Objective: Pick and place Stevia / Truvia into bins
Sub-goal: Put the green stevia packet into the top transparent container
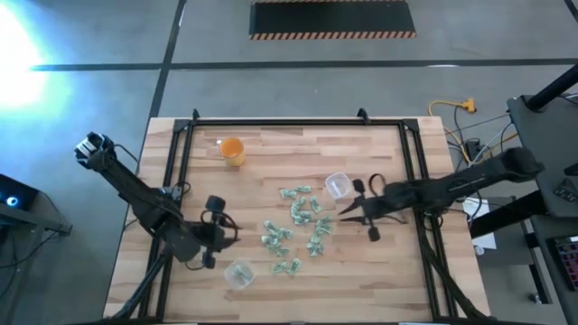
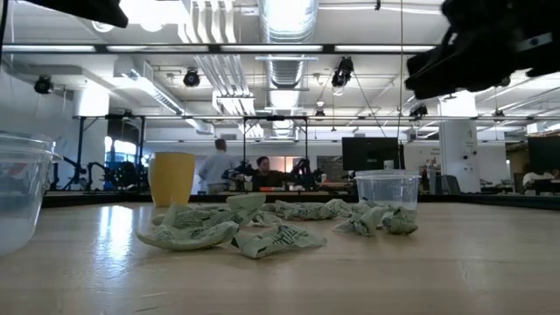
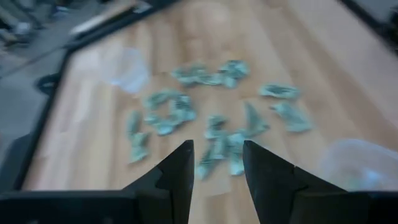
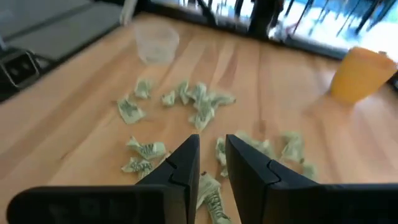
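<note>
The sachets (image 1: pixel 298 227) lie scattered mid-worktop (image 1: pixel 271 153) between both grippers. The right gripper (image 1: pixel 348 213) hovers just beside them, fingers (image 4: pixel 184 163) slightly parted and empty. The left gripper (image 1: pixel 226 233) waits nearby, fingers parted, empty.

Orange cup (image 1: pixel 233 151) upright near the table's (image 1: pixel 379 284) far edge — people (image 2: pixel 213 166) beyond.

An open-plan robotics lab or industrial workshop is shown. A pale wooden surface (image 1: pixel 379 262) in a black metal frame (image 1: pixel 271 122) is set on a grey concrete floor (image 1: pixel 108 36) marked with black-and-yellow hazard striping (image 1: pixel 332 35). Beyond it, exposed silver ceiling ducts (image 2: pixel 289 22), strip lights, dark monitors (image 2: pixel 367 153) and seated people (image 2: pixel 262 171) are seen.
</note>
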Robot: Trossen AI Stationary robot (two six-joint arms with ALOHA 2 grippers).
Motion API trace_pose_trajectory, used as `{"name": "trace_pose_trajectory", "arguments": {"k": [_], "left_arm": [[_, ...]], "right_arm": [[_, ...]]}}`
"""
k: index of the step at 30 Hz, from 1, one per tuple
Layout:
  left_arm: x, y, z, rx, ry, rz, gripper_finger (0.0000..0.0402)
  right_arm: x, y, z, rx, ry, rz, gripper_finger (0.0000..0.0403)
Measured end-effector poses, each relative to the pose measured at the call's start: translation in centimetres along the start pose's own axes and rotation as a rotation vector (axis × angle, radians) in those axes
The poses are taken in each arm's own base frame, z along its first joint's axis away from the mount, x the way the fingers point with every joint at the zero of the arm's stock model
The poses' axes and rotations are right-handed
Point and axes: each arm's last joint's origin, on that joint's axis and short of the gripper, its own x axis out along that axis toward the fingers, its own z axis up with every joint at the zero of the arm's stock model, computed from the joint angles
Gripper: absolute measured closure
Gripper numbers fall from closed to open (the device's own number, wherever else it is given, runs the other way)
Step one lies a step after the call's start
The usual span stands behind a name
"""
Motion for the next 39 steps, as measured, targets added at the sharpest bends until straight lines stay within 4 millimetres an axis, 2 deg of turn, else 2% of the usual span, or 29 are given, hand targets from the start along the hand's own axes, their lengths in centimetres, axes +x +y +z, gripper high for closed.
{"name": "trace_pose_trajectory", "arguments": {"k": [3,7,13,18,24,29,35,39], "left_arm": [[0.0,0.4,-0.6,-0.004,-0.006,0.077,0.0281],[0.1,0.3,-0.9,0.003,0.0,0.098,0.0281],[0.5,0.1,-1.0,0.017,0.015,0.1,0.0281],[0.6,0.0,-1.1,0.019,0.017,0.1,0.0281],[0.5,0.0,-1.1,0.019,0.017,0.1,0.0281],[0.5,0.0,-1.1,0.019,0.017,0.1,0.0281],[0.5,0.1,-1.1,0.019,0.017,0.1,0.0281],[0.5,0.1,-1.1,0.019,0.017,0.1,0.0281]], "right_arm": [[2.4,-0.1,0.5,0.006,0.126,0.011,0.0335],[5.3,-0.2,0.9,0.012,0.301,0.005,0.0335],[8.1,-0.4,0.4,0.049,0.478,-0.066,0.0335],[9.1,-0.3,-0.2,0.079,0.517,-0.075,0.0335],[9.2,-0.3,-0.4,0.124,0.522,-0.087,0.033],[9.3,-0.3,-0.5,0.128,0.521,-0.088,0.0302],[10.5,-0.5,-1.7,0.108,0.566,-0.09,0.0265],[10.7,-0.8,-1.3,0.113,0.555,-0.098,0.0248]]}}
